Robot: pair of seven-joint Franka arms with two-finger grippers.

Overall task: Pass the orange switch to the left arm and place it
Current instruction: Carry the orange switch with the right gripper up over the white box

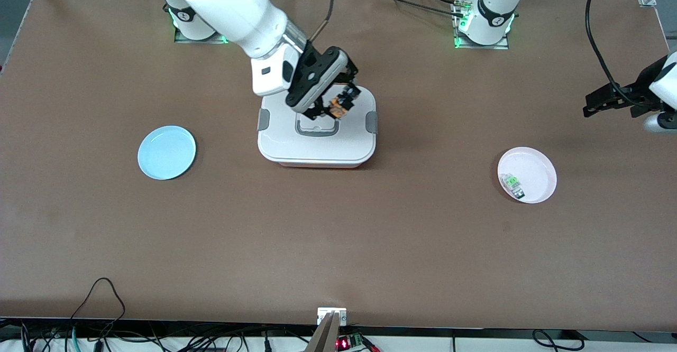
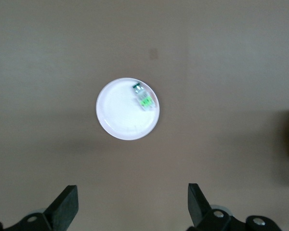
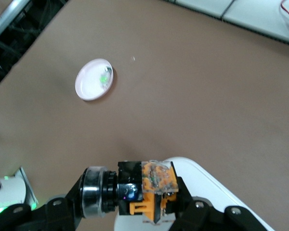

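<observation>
The right gripper pinches the orange switch between its jaws, in the air over the white box; the left gripper, jaws spread and empty, is in motion well apart toward the left arm's end, above the table near the white plate

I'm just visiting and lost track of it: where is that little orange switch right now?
The orange switch is up in the air, clamped in the right gripper directly over the lid of the white box at mid-table.
</observation>
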